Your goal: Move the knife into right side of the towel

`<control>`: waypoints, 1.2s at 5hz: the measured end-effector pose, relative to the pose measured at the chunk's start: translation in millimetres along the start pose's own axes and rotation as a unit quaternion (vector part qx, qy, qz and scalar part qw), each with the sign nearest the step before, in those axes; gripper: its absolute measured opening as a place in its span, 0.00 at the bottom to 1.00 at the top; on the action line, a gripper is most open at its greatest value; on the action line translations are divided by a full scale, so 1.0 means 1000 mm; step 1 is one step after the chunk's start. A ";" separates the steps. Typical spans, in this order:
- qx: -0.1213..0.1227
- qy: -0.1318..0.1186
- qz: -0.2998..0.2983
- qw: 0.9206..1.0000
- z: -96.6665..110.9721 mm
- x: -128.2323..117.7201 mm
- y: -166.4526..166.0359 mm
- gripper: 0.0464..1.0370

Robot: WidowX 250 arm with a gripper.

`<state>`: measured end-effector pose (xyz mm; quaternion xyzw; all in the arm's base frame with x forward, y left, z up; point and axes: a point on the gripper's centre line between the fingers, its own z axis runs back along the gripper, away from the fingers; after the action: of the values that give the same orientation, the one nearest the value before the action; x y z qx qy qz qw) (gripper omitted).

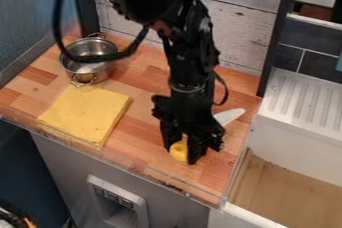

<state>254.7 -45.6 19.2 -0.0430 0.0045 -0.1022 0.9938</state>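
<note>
Cam view: gripper (180,155) is low over the wooden counter (141,143), near its front edge, at the lower end of the black arm (189,59). Blade of the knife (229,116) pokes out beyond it on the R, pale & pointing up-right. Yellow roundish bit (178,151) shows at the gripper's lower end; prob. the knife's handle, but can't be 100% sure b/c the gripper hides the stretch betw. it and the blade.

Yellow towel (85,115) lies flat to the L, well apart from knife & gripper. Metal pot (90,71) sits just behind it, near the back L corner.

End effector: can't tell if it's clamped on the knife or has let go; contact w/ the handle is hidden. Can't confirm either whether the knife is fully down on the wood.

Progress: knife is on the R side of the towel, w/ a gap betw. them, so side-wise the job isn't done yet. Left to do, I'd guess: carry knife L to the towel's R side, set it down, let go, back off. If the goal means the towel's own R half, the placing isn't done either, b/c no visible part of the knife is on the cloth.
</note>
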 end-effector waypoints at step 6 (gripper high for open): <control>-0.019 0.067 0.127 0.989 -0.026 -0.004 0.056 0.48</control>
<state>261.7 7.4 -11.6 -0.0544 0.0786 0.0224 0.9952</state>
